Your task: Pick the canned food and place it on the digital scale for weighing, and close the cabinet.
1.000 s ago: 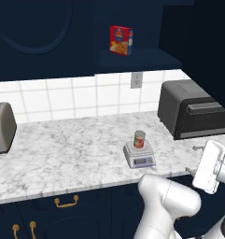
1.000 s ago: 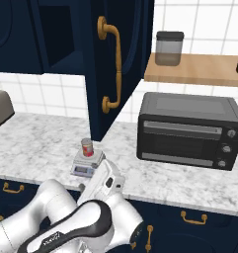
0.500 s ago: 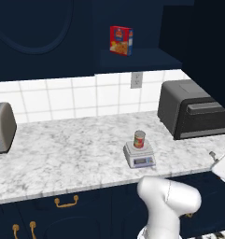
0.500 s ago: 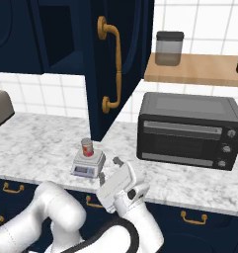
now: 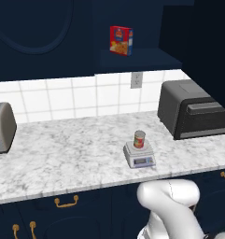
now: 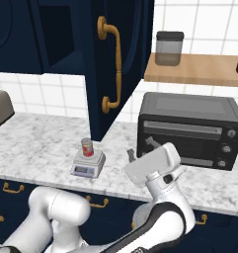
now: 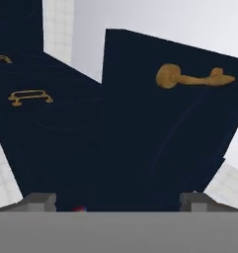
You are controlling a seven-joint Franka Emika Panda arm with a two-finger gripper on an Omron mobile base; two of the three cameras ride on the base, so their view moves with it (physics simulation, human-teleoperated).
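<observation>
At lower centre of the right base view, the gripper [image 6: 139,154] stood wide open and empty, the arm folded low with the hand tilted up toward the cabinet [image 6: 118,64], judged as positioning to shut it. Beyond, at centre left on the tabletop [image 6: 36,148], the canned food [image 6: 87,147] stood upright on the digital scale [image 6: 88,164], so weighing placement appeared done. Farthest, the cabinet door hung open, brass handle [image 7: 192,78] facing the hand.
</observation>
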